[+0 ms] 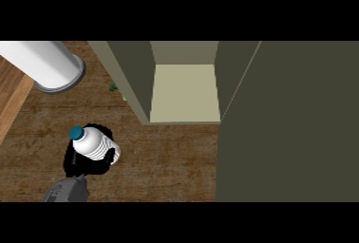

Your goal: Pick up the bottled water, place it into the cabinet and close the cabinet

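Curling round the bottled water [95,144], the left hand [72,161] had its black fingers wrapped about the bottle's lower body, left of centre over the brown desk [168,156]. The bottle stood nearly upright, with its long axis toward the viewer and its teal cap tipped slightly up-left. Its body was white and ribbed. Bare desk lay between it and the open cabinet [184,92], whose door [288,123] stood swung out on the right.
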